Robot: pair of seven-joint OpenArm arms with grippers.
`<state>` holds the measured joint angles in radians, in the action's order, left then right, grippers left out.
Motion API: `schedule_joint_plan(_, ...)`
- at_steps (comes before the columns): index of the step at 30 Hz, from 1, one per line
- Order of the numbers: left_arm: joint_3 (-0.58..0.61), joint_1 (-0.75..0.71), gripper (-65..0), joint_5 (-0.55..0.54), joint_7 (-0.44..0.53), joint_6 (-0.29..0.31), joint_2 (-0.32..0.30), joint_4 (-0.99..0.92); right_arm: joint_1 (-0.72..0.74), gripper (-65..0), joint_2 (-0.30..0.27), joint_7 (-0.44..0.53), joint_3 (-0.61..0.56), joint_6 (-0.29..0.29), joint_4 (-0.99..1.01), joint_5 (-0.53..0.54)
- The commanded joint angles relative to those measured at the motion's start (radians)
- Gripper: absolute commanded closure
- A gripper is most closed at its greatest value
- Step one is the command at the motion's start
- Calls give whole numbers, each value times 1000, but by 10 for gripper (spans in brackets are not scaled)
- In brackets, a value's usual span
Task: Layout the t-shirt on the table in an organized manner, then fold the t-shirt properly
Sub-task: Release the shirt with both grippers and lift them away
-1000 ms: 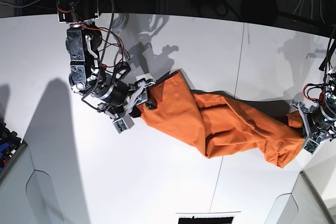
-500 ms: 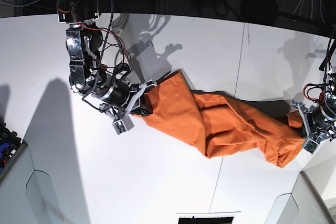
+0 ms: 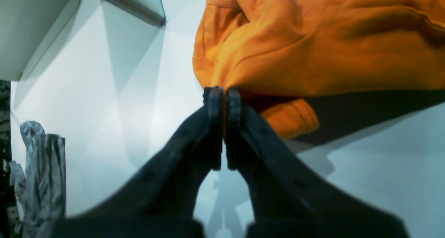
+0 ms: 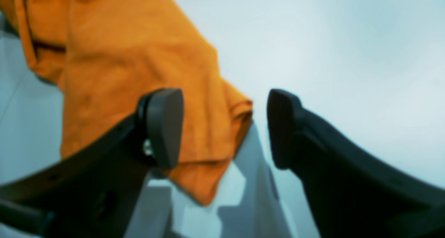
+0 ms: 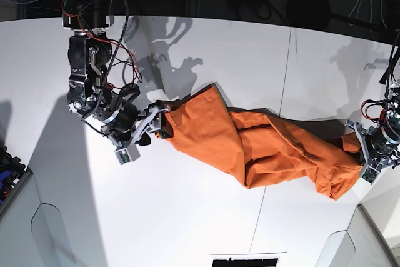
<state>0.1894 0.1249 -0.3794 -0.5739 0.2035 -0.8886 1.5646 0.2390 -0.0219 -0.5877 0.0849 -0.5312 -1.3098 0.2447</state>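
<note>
Burnt-orange cotton t-shirt [image 5: 262, 145] lies bunched on white counter [image 5: 187, 217], long axis 10-to-4. My left claw [image 3: 222, 92] pinches its 4 o'clock end; right claw [image 4: 224, 126] gapes wide, empty, corner between jaws.

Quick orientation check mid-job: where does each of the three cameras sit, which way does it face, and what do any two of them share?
Base: overhead, facing down on the table; shows both arms, the t-shirt stretched between them.
Left wrist: behind the left gripper, looking along its shut fingers pinching t-shirt fabric; table beyond.
Right wrist: behind the right gripper, looking past its open, blurred fingers at a t-shirt corner on the table.
Shared: all three show the t-shirt and table; base also shows the right gripper and left gripper.
</note>
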Motion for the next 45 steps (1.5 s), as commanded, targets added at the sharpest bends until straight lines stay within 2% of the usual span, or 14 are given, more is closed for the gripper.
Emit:
schedule_joint_plan(1, -14, 19, -31, -3, 25, -8, -22, 11, 13, -375, 0, 23, 0, -6, -19, 36)
schedule_joint_plan(4, -14, 19, -31, -5, 27, -8, -10, 11, -3, -375, 3, 26, -1, -8, -19, 66)
schedule_joint_plan(13, -14, 19, -31, -5, 27, -8, 19, 11, -18, -370, 3, 72, -8, -7, -18, 47)
schedule_joint_plan(14, -14, 19, -31, -5, 27, -8, 19, 11, -18, -350, 3, 72, -8, -7, -18, 46)
schedule_joint_plan(18, -14, 19, -31, -4, 27, -8, 19, 11, -19, -178, 3, 72, -8, -7, -18, 47)
schedule_joint_plan(19, -14, 19, -31, -2, 27, -8, 19, 11, -19, -153, 3, 72, -8, -6, -18, 48)
schedule_joint_plan(27, -14, 19, -31, 6, 24, -8, 19, 11, -24, -136, 3, 72, -8, 5, -16, 47)
schedule_joint_plan(30, -14, 19, -31, 6, 24, -8, 19, 11, -32, -12, 3, 72, -8, 4, -16, 49)
schedule_joint_plan(31, -14, 19, -31, 6, 24, -8, 19, 11, -32, 0, 3, 72, -8, 4, -16, 51)
schedule_joint_plan(37, -14, 19, -31, 13, 23, -8, 18, 10, -14, 0, 0, 114, -7, 3, -21, 52)
schedule_joint_plan(41, -14, 19, -31, 76, 23, -8, 14, -27, 39, 0, -1, 112, 8, -4, -55, 53)
schedule_joint_plan(45, -14, 19, -31, 77, 25, -8, -2, -109, 116, 0, -39, 79, 21, -3, -92, 51)
